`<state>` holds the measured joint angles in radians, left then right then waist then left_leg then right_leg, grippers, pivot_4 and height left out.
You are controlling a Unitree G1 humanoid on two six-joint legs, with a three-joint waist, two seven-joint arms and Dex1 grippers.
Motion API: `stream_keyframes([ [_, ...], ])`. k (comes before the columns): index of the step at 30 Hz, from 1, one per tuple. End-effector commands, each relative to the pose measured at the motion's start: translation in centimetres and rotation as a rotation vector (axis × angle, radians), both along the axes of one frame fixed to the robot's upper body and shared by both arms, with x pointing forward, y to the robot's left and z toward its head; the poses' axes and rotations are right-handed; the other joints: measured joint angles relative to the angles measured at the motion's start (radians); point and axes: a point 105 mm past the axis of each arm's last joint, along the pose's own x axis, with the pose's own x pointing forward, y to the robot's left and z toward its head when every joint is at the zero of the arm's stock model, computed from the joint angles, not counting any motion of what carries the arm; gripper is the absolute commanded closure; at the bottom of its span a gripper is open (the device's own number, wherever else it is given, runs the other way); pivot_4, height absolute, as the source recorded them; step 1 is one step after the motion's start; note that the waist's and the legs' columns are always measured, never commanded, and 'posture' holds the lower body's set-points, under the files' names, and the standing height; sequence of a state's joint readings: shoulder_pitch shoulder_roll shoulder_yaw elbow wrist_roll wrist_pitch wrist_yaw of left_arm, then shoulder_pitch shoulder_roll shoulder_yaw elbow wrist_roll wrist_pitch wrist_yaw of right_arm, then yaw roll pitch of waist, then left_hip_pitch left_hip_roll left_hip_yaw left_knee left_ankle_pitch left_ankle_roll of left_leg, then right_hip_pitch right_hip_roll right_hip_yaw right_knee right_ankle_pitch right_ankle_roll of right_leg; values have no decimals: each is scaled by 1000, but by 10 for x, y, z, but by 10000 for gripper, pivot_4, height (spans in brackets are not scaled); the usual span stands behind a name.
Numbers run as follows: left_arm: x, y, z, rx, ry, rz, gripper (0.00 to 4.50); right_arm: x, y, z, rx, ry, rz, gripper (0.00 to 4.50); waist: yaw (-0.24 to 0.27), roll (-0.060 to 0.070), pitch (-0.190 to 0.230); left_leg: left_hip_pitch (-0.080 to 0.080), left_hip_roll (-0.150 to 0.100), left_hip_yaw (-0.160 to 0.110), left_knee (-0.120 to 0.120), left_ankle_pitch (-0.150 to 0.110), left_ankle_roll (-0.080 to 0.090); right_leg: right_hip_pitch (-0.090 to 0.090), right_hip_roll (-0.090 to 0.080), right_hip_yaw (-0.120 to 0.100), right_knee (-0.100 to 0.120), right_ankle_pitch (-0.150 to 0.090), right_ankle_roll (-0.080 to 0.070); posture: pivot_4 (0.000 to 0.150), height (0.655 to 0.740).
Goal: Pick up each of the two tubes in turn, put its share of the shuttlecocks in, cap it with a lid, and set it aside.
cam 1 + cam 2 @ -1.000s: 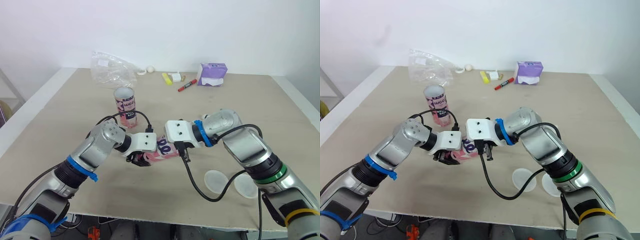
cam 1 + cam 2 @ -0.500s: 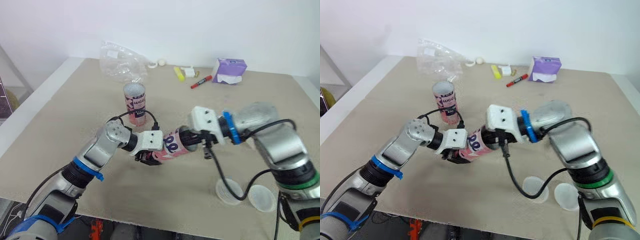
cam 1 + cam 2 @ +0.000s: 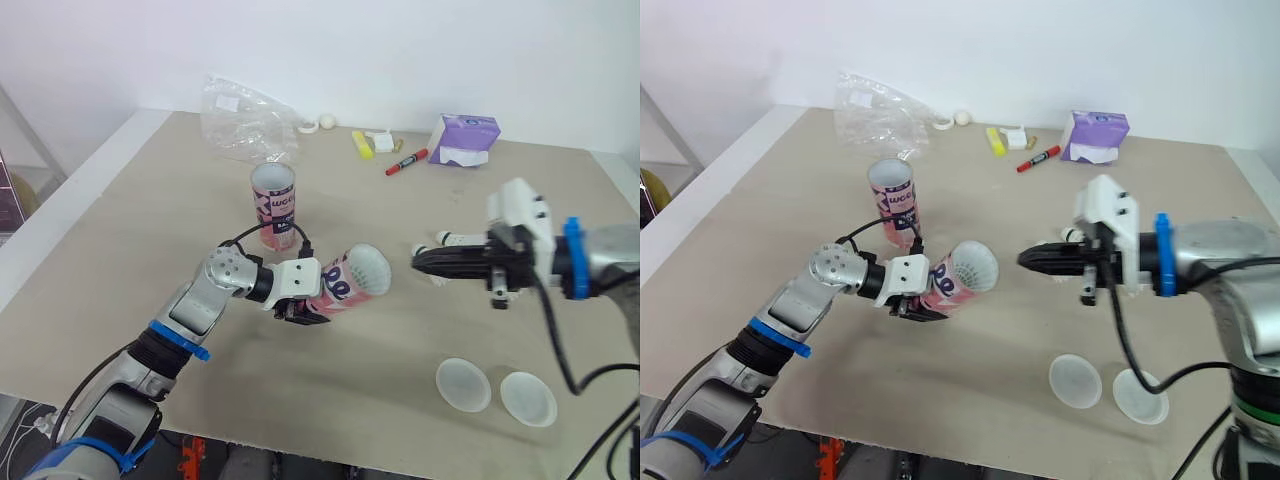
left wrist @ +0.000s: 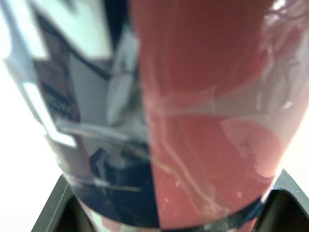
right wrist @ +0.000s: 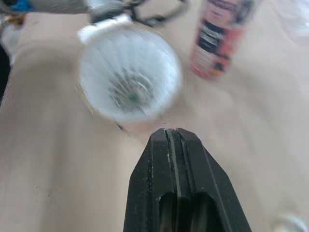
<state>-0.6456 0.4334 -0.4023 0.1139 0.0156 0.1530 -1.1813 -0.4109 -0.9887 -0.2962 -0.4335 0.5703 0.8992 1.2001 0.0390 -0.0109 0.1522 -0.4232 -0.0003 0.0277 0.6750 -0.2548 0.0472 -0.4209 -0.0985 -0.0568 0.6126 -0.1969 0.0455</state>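
My left gripper (image 3: 300,312) is shut on a pink printed tube (image 3: 343,286), held tilted just above the table with its open mouth facing right. White shuttlecock feathers (image 5: 129,79) sit inside the mouth. The tube's pink wall (image 4: 203,125) sits between the left fingers. My right gripper (image 3: 418,262) is shut with nothing in it, a short way right of the mouth and pointing at it. A second pink tube (image 3: 275,205) stands upright behind. Two round translucent lids (image 3: 463,385) (image 3: 527,398) lie flat at the front right.
A crumpled clear plastic bag (image 3: 240,120) lies at the back left. A purple tissue pack (image 3: 465,140), a red marker (image 3: 405,162) and a yellow item (image 3: 361,145) sit along the back. A small white object (image 3: 447,238) lies behind my right gripper.
My right gripper has pulled back to the right, out of the tube's mouth, leaving shuttlecock feathers inside. The left gripper keeps the tube, now tilted mouth-up. The camera has shifted.
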Motion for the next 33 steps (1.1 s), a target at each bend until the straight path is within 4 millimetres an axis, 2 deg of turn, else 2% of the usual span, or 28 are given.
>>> stream_keyframes([
  [1, -8, -13, -3, -91, 29, -38, 16324, -8, -22, 3, 13, 7, -81, 43428, 3, 0, 0, 0, 0, 0, 0, 0, 0, 0, 0, 0, 0, 1, 1, 1500, 7400],
  [5, -18, -28, 2, -227, 90, -71, 16324, -22, -38, -29, -81, 93, -128, 43428, 2, -2, 2, -1, -2, -1, 0, -1, 2, 1, -1, -1, 0, -1, 3, 1500, 7400],
  [7, -25, -32, 3, -277, 136, -91, 16324, -28, -42, -38, -119, 115, -135, 43428, -2, 0, 5, -1, -2, 1, 0, -2, 2, -1, -1, 1, 0, -1, 4, 1500, 7400],
  [11, -34, -37, 2, -354, 218, -116, 16324, -35, -49, -51, -203, 133, -140, 43428, -7, 1, 6, -1, -2, 1, 0, -2, 2, -1, 0, 2, 1, -1, 5, 1500, 7400],
  [16, -34, -41, -1, -408, 209, -125, 16324, -40, -54, -61, -289, 146, -120, 43428, -6, 1, 6, 0, 1, 0, 2, 0, 1, 0, 3, 1, 1, -2, 9, 1500, 7400],
  [19, -35, -44, -12, -409, 179, -137, 16324, -40, -56, -67, -314, 167, -127, 43428, -6, 1, 6, 0, 1, 1, 3, 0, 1, 0, 3, 2, 1, -1, 8, 1500, 7400],
  [23, -35, -47, -22, -425, 137, -140, 16324, -40, -58, -79, -370, 195, -141, 31627, -6, 1, 6, 1, 1, 1, 4, 0, 1, 0, 3, 3, 1, -1, 7, 1500, 7400],
  [25, -33, -48, -26, -427, 120, -133, 16324, -40, -59, -85, -400, 203, -142, 22023, -6, 1, 6, 1, 1, 1, 5, 0, 1, 0, 3, 3, 1, 3, 3, 1500, 7400],
  [26, -33, -48, -28, -426, 116, -133, 16324, -40, -58, -86, -406, 207, -138, 20896, -6, 1, 6, 1, 1, 1, 5, 0, 1, 0, 4, 3, 1, 3, 3, 1500, 7400],
  [27, -33, -48, -29, -425, 113, -135, 16324, -40, -58, -87, -415, 207, -135, 15476, -6, 1, 6, 1, 1, 1, 5, 0, 1, 0, 4, 3, 1, 3, 3, 1500, 7400],
  [30, -33, -47, -30, -429, 130, -129, 16324, -39, -56, -87, -421, 202, -130, 9648, -6, 1, 6, 1, 1, 1, 5, 0, 1, 0, 4, 3, 1, 3, 3, 1500, 7400],
  [31, -33, -47, -30, -427, 133, -131, 16324, -39, -55, -88, -423, 199, -129, 4855, -6, 1, 6, 1, 1, 1, 5, 0, 1, 0, 4, 3, 1, 4, 3, 1500, 7400],
  [32, -33, -47, -31, -425, 143, -132, 16324, -38, -53, -89, -429, 203, -130, 3024, -6, 1, 6, 1, 1, 1, 6, 0, 1, 1, 4, 3, 1, 4, 3, 1500, 7400],
  [33, -33, -47, -31, -422, 145, -133, 16324, -38, -51, -91, -433, 207, -123, 3024, -6, 1, 6, 1, 2, 1, 6, 0, 1, 1, 4, 3, 2, 4, 3, 1500, 7400],
])
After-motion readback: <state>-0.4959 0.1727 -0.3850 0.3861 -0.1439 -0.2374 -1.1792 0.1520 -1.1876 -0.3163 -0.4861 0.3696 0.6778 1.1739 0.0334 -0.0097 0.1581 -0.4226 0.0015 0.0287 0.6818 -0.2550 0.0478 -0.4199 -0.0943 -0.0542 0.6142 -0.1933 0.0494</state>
